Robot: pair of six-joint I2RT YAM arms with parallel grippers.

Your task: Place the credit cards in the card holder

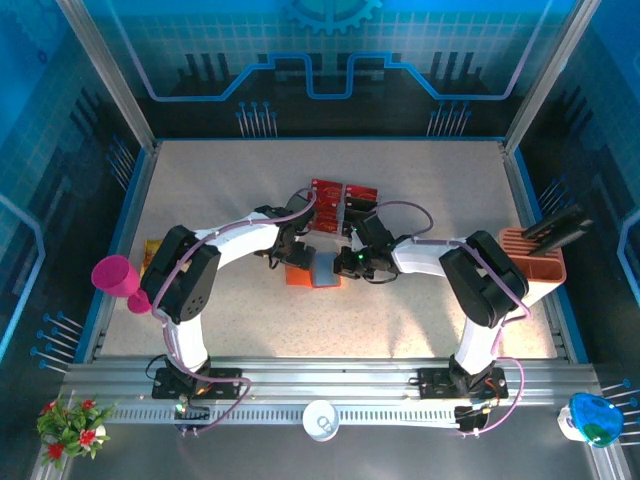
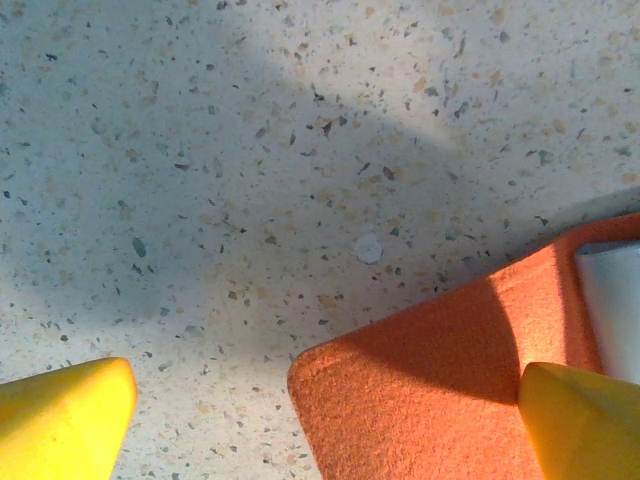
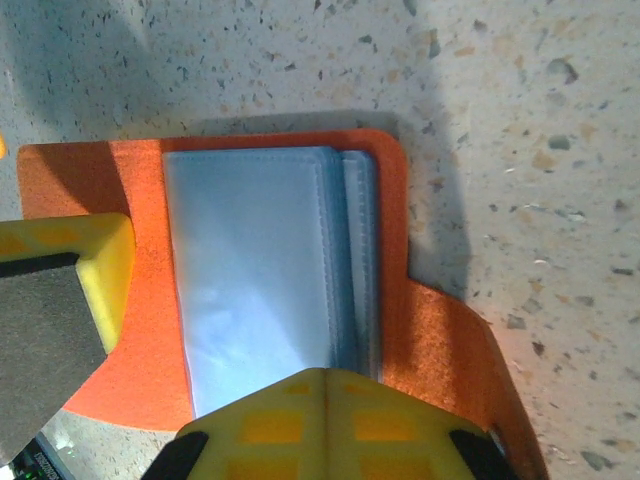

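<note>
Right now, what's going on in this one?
Both arms are bent in over the card holder, which lies open on the table. The left gripper has its jaws wide apart over one corner of it. The right gripper hovers close above its middle, jaws closed. Neither seems to hold a card. Several red credit cards stand in a rack just beyond, not yet in the holder.

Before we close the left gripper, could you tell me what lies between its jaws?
In the left wrist view: bare table and an orange corner of the card holder.
</note>
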